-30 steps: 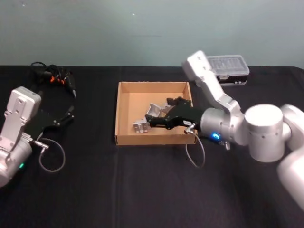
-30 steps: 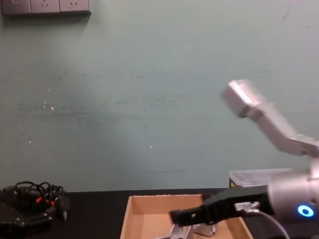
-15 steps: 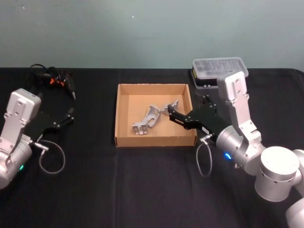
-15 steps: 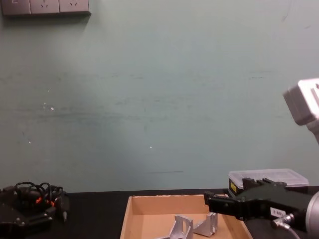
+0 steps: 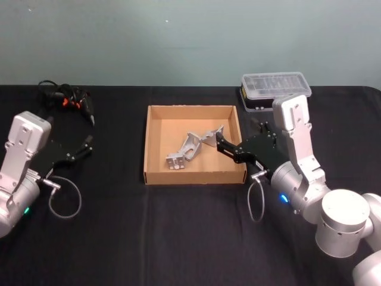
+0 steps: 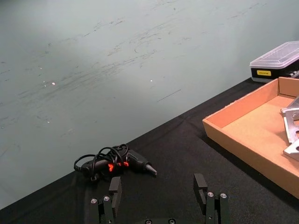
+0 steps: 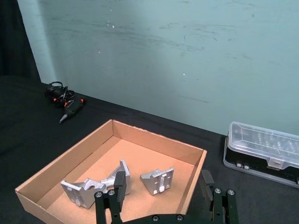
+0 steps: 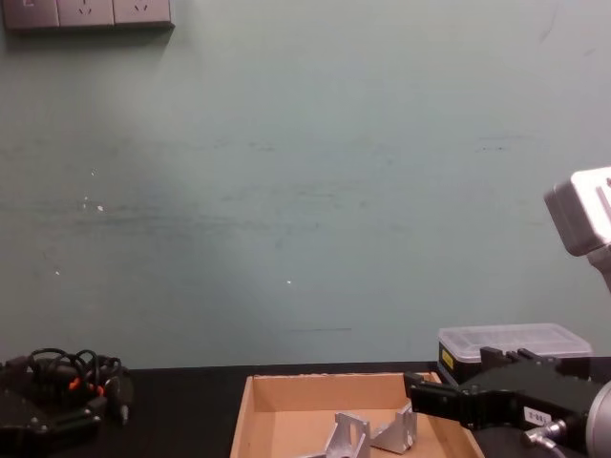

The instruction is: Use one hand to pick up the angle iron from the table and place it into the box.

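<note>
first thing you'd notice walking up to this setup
The tan box at the middle of the black table draws the eye, with silver angle irons lying inside it. The right hand hovers open and empty at the box's right wall, while the left hand sits parked far left. A clear-lidded plastic case sits behind the right arm, and a tangled corded tool lies at the far left.

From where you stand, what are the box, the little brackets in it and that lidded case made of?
The box looks like plain tan cardboard: matte, with thin folded walls. The brackets seem to be bare metal, perhaps aluminium, pale grey with a dull sheen. The case appears to be plastic, with a see-through ribbed lid over a black base.
</note>
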{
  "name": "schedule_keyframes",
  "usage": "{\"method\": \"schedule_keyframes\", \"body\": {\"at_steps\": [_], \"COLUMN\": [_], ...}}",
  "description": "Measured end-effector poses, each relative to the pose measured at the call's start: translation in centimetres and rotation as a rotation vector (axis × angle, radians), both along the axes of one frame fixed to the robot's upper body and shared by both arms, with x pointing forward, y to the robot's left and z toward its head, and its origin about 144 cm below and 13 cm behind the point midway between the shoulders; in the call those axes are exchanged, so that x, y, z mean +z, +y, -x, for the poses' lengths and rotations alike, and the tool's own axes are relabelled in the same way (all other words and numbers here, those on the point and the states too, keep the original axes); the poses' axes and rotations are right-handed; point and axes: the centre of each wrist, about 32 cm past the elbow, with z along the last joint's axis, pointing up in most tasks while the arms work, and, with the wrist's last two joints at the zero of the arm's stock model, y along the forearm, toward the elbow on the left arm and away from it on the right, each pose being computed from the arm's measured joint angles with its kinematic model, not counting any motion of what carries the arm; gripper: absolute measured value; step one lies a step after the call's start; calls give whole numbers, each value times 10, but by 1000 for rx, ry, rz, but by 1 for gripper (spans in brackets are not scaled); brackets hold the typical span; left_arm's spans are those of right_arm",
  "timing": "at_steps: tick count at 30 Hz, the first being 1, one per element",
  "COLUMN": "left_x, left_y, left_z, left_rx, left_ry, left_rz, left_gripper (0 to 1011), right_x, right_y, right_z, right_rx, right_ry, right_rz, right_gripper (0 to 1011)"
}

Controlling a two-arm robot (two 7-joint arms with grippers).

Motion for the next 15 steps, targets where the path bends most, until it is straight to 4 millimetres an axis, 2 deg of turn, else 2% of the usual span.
{"method": "schedule_keyframes", "body": {"at_steps": [15], "left_x": [0], "left_y": [0], "left_z": [0], "left_rx": [0], "left_ry": [0], "left_rz": [0], "left_gripper": [1011], "right_x": [1], "right_y": [0], "right_z": [0], "right_rx": [9], "right_ry": [1], "right_rz": [-1], "right_gripper": [1000]}}
